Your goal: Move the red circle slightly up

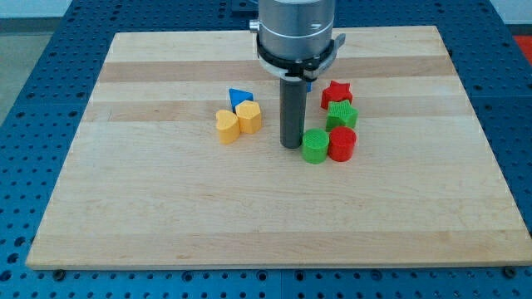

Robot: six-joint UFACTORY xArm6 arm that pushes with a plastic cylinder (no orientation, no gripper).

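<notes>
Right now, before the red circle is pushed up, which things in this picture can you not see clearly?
- My tip: in the camera view its end sits just left of the green circle; contact cannot be told.
- Blue block: its lower part is hidden by the yellow blocks, so its shape is uncertain.
- Red circle: its left side meets the green circle; any gap is too small to judge.
- Arm: cut off by the view's top.

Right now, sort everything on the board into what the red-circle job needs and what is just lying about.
Belongs to the job:
- red circle
- my tip, left of the green circle, which sits between it and the red circle

Lying about:
- green circle
- green star
- red star
- blue triangle
- yellow heart
- yellow block
</notes>
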